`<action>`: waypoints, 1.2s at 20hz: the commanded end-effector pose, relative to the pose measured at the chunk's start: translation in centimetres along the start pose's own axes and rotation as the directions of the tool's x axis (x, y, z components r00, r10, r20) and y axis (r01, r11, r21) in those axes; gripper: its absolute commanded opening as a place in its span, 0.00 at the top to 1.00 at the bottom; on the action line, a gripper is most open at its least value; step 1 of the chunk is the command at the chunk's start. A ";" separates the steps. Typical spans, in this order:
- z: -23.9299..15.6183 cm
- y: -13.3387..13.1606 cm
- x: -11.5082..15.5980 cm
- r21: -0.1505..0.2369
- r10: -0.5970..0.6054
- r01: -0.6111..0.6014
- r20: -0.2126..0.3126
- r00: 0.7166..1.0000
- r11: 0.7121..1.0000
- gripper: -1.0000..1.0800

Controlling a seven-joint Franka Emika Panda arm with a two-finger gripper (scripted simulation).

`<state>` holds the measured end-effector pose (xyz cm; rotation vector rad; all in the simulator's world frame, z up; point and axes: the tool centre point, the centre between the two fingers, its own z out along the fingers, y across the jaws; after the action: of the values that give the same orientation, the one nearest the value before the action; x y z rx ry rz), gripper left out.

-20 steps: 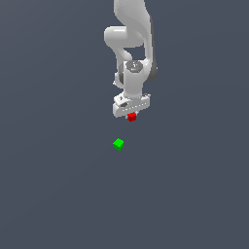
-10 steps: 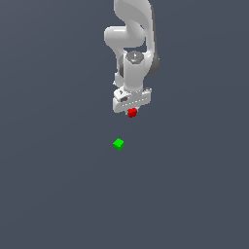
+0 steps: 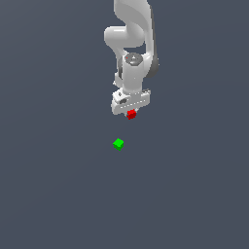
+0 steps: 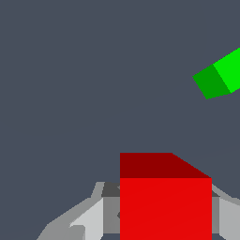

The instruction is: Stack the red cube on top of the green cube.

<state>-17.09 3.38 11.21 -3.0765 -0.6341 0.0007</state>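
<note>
- You have the claw (image 3: 131, 115) clenched on the red cube (image 3: 131, 114); in the wrist view the red cube (image 4: 165, 201) sits between the two grey fingers (image 4: 89, 216), one on each side of it.
- In the exterior view you see the red cube hanging just under the white claw body, raised off the desk (image 3: 58, 194).
- The green cube (image 3: 118, 144) rests on the desk by itself, apart from the red cube and the claw, touching neither.
- From the red cube, look toward about 7 o'clock in the exterior view and you find the green cube, near but clearly separated.
- In the wrist view you catch only part of the green cube (image 4: 220, 75); the picture's edge cuts it off, and it lies apart from the red cube with bare desk between them.
- The arm (image 3: 132, 44) comes down from 12 o'clock in the exterior view, and the claw points downward at the desk.
- The red cube is not on the green cube; the stack is not yet made.
- The desk is a plain dark grey-blue surface in both views.
</note>
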 end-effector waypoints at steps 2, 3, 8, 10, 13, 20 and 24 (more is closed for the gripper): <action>0.4 1.0 0.8 -0.001 0.001 -0.001 -0.001 1.000 1.000 1.00; 0.5 1.4 1.2 -0.001 0.001 -0.001 -0.001 1.000 1.000 1.00; 1.4 3.8 3.2 -0.002 0.001 -0.001 0.000 1.000 1.000 1.00; 1.9 4.9 4.2 -0.002 0.001 -0.001 0.000 1.000 1.000 1.00; 2.5 6.7 5.7 -0.002 0.001 -0.001 0.000 1.000 1.000 1.00; 3.6 9.7 8.5 -0.001 0.001 -0.001 0.000 1.000 1.000 1.00; 4.0 10.6 9.5 -0.001 0.001 -0.001 0.000 1.000 1.000 1.00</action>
<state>-4.72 -2.45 7.31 -3.0782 -0.6321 0.0015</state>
